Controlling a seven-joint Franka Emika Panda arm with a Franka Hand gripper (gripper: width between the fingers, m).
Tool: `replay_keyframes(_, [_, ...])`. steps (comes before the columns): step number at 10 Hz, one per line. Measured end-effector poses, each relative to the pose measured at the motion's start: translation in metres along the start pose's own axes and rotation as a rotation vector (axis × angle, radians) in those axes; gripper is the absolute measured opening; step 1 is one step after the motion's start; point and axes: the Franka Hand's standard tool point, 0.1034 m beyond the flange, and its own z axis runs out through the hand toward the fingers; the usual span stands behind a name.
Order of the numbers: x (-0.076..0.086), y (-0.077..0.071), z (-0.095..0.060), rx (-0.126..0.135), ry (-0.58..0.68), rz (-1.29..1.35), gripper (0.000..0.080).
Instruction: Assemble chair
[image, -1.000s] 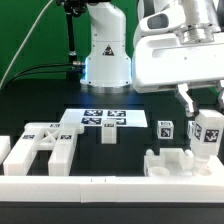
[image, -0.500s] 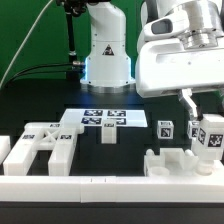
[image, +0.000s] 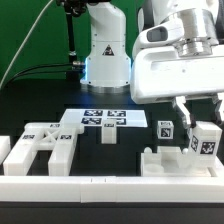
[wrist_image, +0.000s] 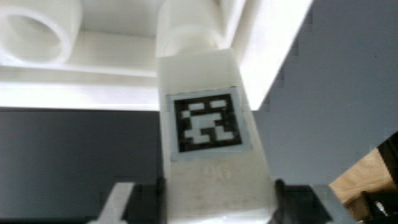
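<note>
My gripper (image: 203, 127) is shut on a long white chair piece with a square tag (image: 205, 142), holding it upright at the exterior view's right, its lower end set into a white slab part with raised posts (image: 172, 161). In the wrist view the held piece (wrist_image: 208, 130) runs up between my jaws, its tag facing the camera, with a white part with a round hole (wrist_image: 54, 40) beyond it. A slotted white frame (image: 40, 146) lies at the exterior view's left. A small tagged cube (image: 166, 130) and a small white block (image: 109, 134) stand on the table.
The marker board (image: 103, 118) lies flat at the centre back. A long plain white border bar (image: 110, 184) runs along the front. The robot base (image: 106, 50) stands behind the board. A green backdrop closes the rear.
My gripper has moved down with the held piece, bringing it lower into the slab part with posts.
</note>
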Motion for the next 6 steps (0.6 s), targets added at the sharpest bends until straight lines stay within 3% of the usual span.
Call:
replay_keyframes(5, [-0.0024,0.0012,0.0022,-0.002,0.002,-0.005,0.0282])
replay_keyframes(6, [-0.0025,0.0012,0.0023,-0.002,0.002,-0.006,0.0478])
